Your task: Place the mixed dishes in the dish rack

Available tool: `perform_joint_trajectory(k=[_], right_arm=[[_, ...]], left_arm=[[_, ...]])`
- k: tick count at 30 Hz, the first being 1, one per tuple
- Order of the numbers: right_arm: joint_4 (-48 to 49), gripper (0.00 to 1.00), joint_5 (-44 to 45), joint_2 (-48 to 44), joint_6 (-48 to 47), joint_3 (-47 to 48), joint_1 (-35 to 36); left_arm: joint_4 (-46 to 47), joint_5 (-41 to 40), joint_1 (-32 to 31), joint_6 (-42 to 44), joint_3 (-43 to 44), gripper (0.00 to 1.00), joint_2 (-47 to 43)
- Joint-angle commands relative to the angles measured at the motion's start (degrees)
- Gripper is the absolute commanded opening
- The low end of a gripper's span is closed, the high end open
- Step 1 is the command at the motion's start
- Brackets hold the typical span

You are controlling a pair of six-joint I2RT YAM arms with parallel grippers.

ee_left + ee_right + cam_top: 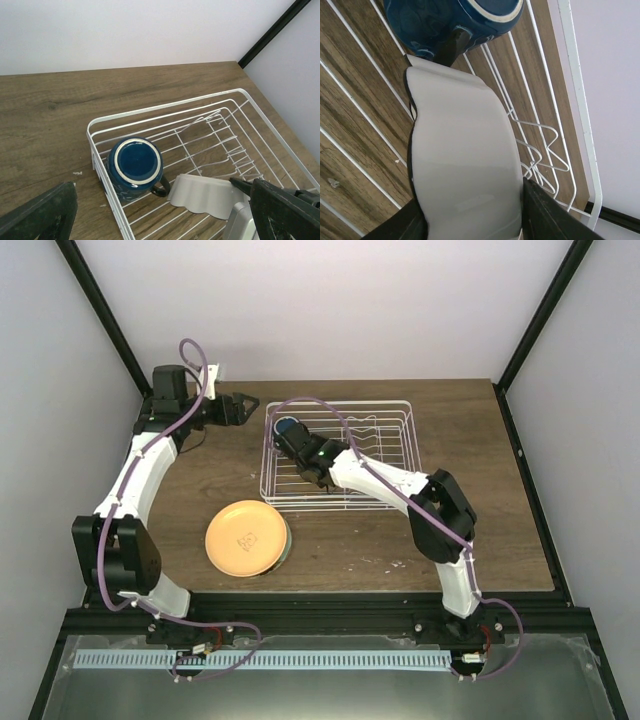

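Right wrist: white scalloped dish [465, 160] in grip of right tool [470, 225], beside blue mug [455, 20]; left tool [162, 217] wide

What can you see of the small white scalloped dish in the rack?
The white dish is small, glossy, ceramic-looking, with a wavy scalloped rim. It is tilted on edge inside the wire rack, clamped by the right gripper. Its far edge reaches the handle of the upside-down blue mug; contact is unclear.

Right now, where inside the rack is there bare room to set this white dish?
Free: the dish rack's right half, slot tines included. Crowded: its far-left corner, where the upturned blue mug stands and the right gripper holds the white dish beside it.
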Motion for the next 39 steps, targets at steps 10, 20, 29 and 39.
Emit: perform_joint_trajectory(k=[10, 20, 29, 39], right_arm=[[-1.0, 0.52, -2.9, -4.0, -0.3, -4.8, 3.1], [-6.2, 0.64, -11.0, -5.0, 3.3, -4.4, 3.9], [-11.9, 0.74, -16.8, -6.4, 6.2, -5.1, 4.3], [-16.3, 0.77, -18.3, -6.4, 8.7, -5.7, 4.3]], left_arm=[[0.8, 1.1, 0.3, 0.8, 0.5, 0.95, -0.3], [1.0, 1.4, 0.2, 0.5, -0.2, 0.96, -0.2], [1.1, 2.0, 0.3, 0.2, -0.3, 0.96, 0.3], [0.7, 2.6, 0.2, 0.2, 0.2, 0.96, 1.3]])
